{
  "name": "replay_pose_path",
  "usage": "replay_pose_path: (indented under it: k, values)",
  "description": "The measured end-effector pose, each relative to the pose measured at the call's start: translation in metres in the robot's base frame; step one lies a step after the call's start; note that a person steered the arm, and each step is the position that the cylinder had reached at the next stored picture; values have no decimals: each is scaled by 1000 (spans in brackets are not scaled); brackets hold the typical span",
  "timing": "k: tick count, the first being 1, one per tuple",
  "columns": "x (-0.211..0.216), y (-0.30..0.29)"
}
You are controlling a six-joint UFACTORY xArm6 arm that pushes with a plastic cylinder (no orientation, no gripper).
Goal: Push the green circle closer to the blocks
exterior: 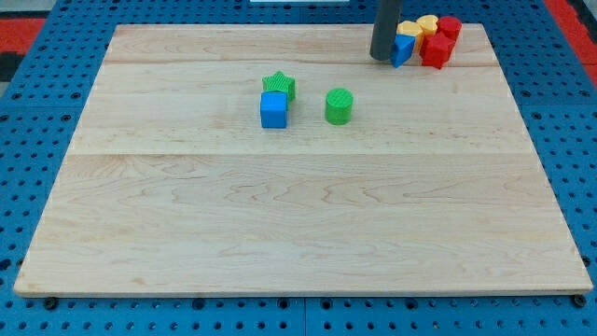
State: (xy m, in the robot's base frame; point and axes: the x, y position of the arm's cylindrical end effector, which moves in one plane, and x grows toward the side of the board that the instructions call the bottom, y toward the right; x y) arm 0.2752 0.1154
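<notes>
Wooden board (298, 224), green circle (340, 105) right of blue cube (273, 110), my tip (382, 58) beside top-right cluster, no gripper

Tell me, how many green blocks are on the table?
2. The green star sits near the board's middle, touching the blue cube below it. The green circle stands apart to their right. The cluster by my tip might hide more.

Pale grained wooden board (298, 215), matt ribbed plastic green circle (339, 105), matt dark rod, perforated blue surround (37, 112)
</notes>
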Motion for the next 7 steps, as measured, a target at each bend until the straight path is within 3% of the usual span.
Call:
replay_pose_path:
  k: [2,3,4,5,7]
  values:
    - [113,37]
    - [160,-16]
    - [149,-75]
    - [111,-80]
    - [93,-80]
